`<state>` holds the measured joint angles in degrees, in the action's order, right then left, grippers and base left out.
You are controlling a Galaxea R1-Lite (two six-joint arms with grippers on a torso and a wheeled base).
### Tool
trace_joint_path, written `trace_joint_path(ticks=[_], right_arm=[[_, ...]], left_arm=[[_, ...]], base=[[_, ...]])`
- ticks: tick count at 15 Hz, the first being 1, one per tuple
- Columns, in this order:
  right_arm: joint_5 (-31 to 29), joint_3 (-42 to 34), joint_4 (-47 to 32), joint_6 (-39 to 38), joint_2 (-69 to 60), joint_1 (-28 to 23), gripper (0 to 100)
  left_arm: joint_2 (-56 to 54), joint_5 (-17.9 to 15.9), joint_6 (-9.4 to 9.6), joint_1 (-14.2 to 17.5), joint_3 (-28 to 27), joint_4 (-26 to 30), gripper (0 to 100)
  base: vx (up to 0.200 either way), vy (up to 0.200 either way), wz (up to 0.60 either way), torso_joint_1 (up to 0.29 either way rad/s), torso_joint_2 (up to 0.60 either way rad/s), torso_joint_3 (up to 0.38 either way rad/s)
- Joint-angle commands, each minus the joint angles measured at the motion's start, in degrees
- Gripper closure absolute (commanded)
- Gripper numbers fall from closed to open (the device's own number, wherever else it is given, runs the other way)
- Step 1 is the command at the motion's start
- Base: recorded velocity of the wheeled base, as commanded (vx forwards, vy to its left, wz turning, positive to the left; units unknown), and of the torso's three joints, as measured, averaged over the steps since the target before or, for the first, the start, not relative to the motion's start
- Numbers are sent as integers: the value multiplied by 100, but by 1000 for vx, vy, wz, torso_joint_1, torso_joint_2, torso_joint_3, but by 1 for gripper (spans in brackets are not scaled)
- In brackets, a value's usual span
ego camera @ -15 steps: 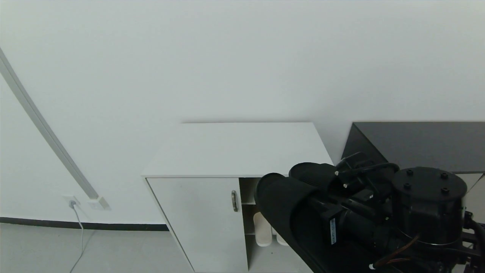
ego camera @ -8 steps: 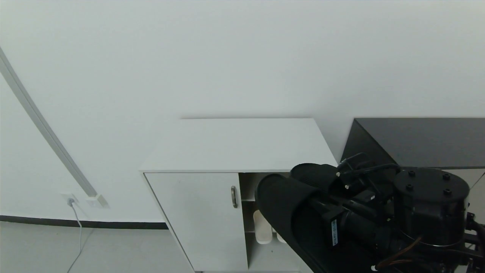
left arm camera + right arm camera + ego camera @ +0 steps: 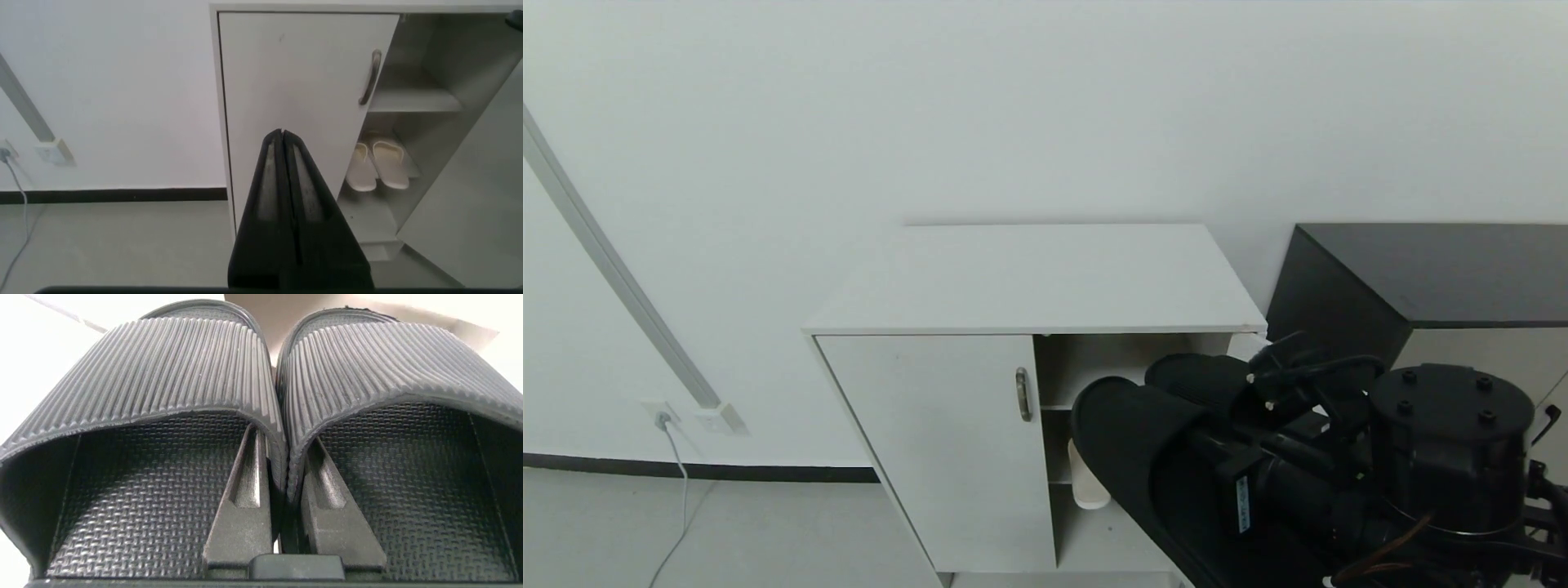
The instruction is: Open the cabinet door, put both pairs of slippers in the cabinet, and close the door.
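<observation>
Right pincer point(image 3: 282, 469) has one finger inside each shoe of the black slippers point(image 3: 1143, 425) and nips their two adjoining strap walls together, so the pair hangs side by side from a single grip. Its arm stretches forward from the robot's right, and the toes point at the open right half of the cabinet point(image 3: 1045, 278), just in front of the opening and not yet inside. Left pincer point(image 3: 282, 139) is pressed together on nothing and is held back from the cabinet, aimed at the closed left door point(image 3: 931, 441) near its handle point(image 3: 1021, 394).

As for progress, the opening step looks done. The white slippers point(image 3: 377, 163) lie together inside on a lower shelf, beneath the upper shelf point(image 3: 413, 100), so one pair is stowed. By my reading, what is left is to carry the black pair in, set it down on a shelf, let go, draw the arm out, and swing the door closed.
</observation>
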<state>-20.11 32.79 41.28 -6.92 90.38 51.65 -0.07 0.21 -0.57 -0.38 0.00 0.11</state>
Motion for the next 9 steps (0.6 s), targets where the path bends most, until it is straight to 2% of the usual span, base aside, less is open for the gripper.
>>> trace_joint_path(ticks=[1,9], right_arm=[[-1,-1,3,-2,32,29,100],[8,-71,56,-2,32,64,100]], left_arm=[[7,6,-4,-6,0,-2,100],[7,-3,-4,3,0,-2,100]], base=[[0,0,0,-232,559,325],[0,0,0,-199,516,317]])
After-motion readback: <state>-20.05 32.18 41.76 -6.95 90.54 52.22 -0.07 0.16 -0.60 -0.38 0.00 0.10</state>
